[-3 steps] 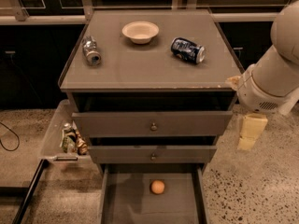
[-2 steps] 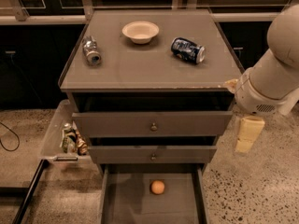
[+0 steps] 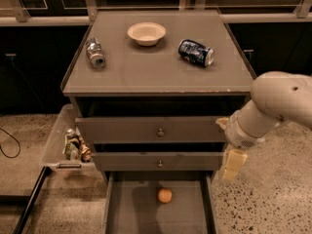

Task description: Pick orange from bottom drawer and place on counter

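Note:
The orange lies in the open bottom drawer, near the drawer's back middle. The counter is the flat top of the cabinet, above the two upper drawers. My arm comes in from the right, and my gripper hangs at the cabinet's right side, level with the second drawer. It is to the right of the orange and above it, apart from it, and holds nothing that I can see.
On the counter lie a cream bowl, a silver can on its side at the left and a dark blue can on its side at the right. A clear tray with small items hangs at the cabinet's left.
My arm and gripper have shifted slightly to the left and down along the cabinet's right side. The orange and the counter items have not moved.

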